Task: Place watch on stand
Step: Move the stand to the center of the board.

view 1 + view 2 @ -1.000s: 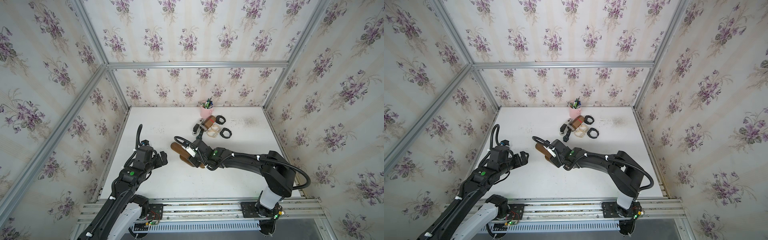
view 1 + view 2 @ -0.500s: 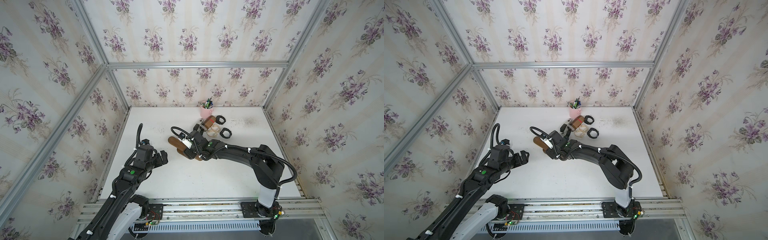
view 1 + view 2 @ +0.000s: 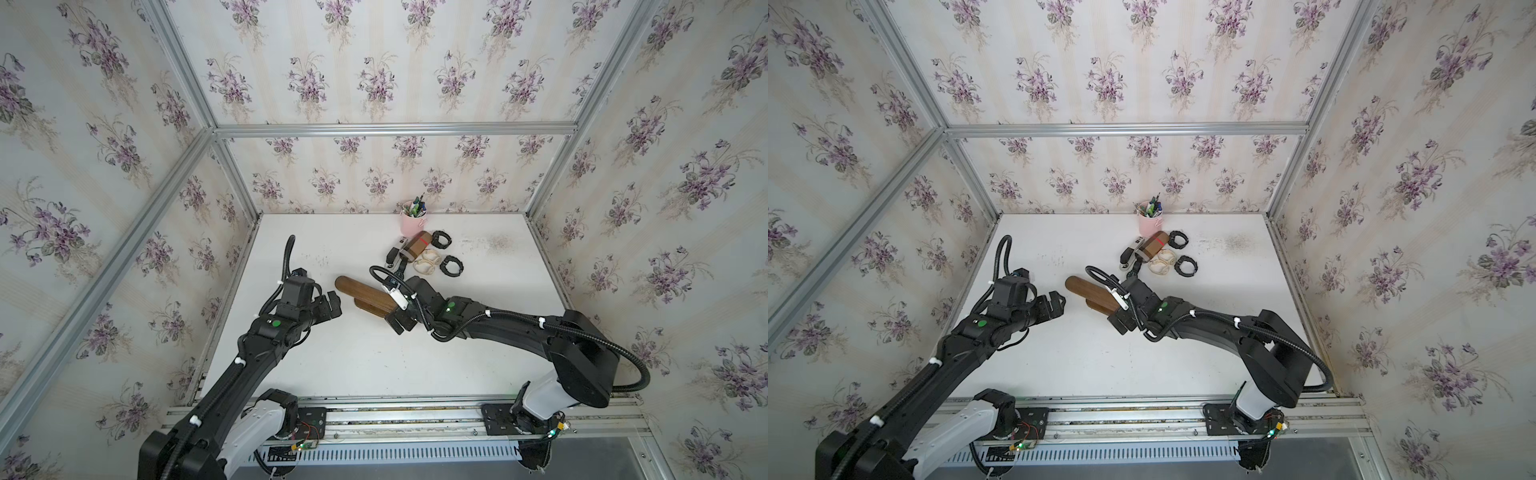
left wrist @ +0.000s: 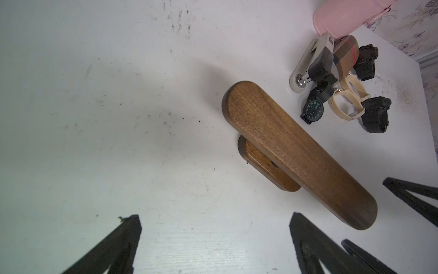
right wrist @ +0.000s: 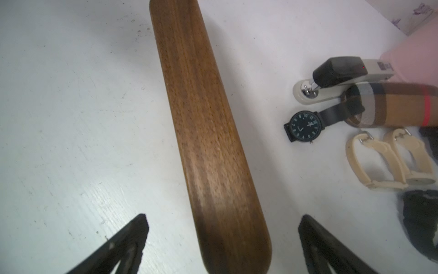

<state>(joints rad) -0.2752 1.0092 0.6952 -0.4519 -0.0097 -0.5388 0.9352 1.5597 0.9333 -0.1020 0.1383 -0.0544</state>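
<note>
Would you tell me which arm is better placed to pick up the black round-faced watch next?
Right, probably. Its open end effector straddles the stand's near end, and the black watch lies on that arm's side of the stand. The left end effector would have to cross the bar.

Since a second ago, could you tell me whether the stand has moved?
Yes: the stand slid slightly toward the pink cup, away from the front rail.
</note>
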